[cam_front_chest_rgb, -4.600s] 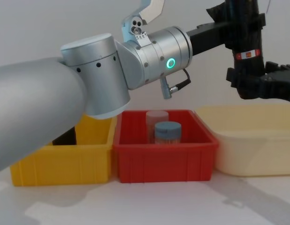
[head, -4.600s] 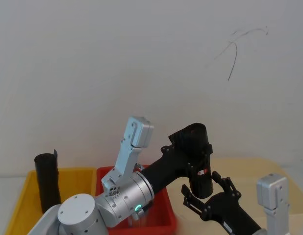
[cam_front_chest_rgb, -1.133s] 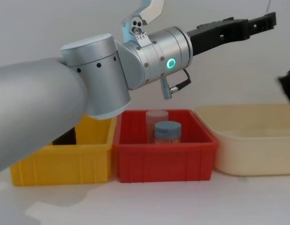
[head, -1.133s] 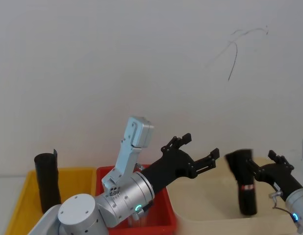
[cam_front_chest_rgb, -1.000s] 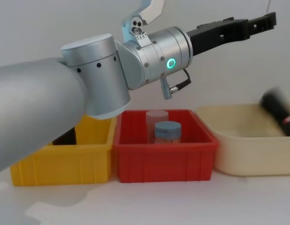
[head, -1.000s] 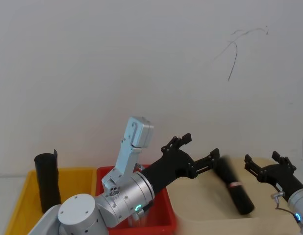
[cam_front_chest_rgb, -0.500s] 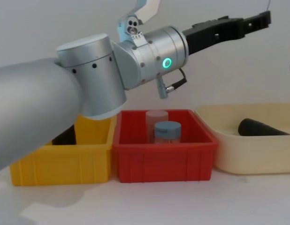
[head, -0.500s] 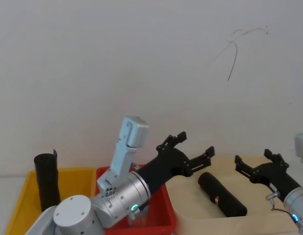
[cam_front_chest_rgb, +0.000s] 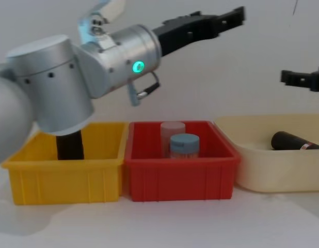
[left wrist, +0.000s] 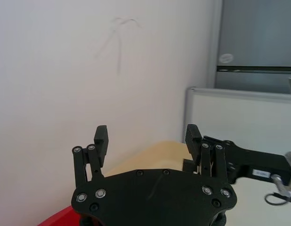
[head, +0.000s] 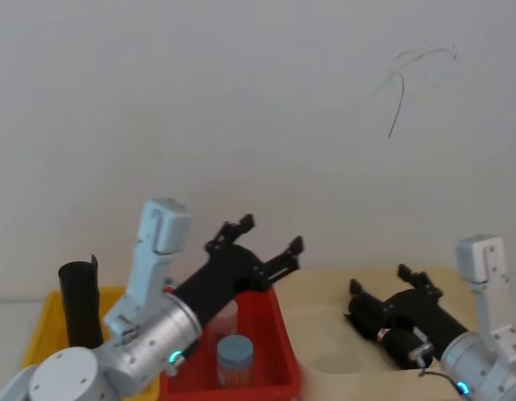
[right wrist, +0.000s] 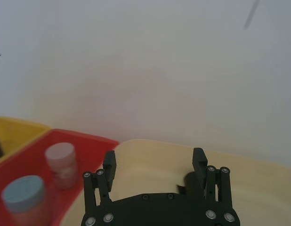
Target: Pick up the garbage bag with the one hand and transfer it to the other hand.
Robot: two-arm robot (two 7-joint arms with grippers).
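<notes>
Just right of the red tray (cam_front_chest_rgb: pixel 180 178), in the cream tray (cam_front_chest_rgb: pixel 262 173) that stands beside it, the garbage bag (cam_front_chest_rgb: pixel 293 140) lies on its side with its red label band showing. The right gripper (cam_front_chest_rgb: pixel 303 77) hangs over the bag on that same side of the red tray, well clear of it, with its fingers spread and nothing between them. The left gripper (head: pixel 271 233), on a silver arm with a glowing green ring (cam_front_chest_rgb: pixel 134 66), is raised high above the red tray, and its fingers also stand apart and empty. Inside the red tray stand two jars, a pale-lidded jar (cam_front_chest_rgb: pixel 172 129) behind a blue-lidded jar (cam_front_chest_rgb: pixel 184 144). On the red tray's left sits a yellow tray (cam_front_chest_rgb: pixel 61 181) with a plain black roll (head: pixel 78 313) upright in it
</notes>
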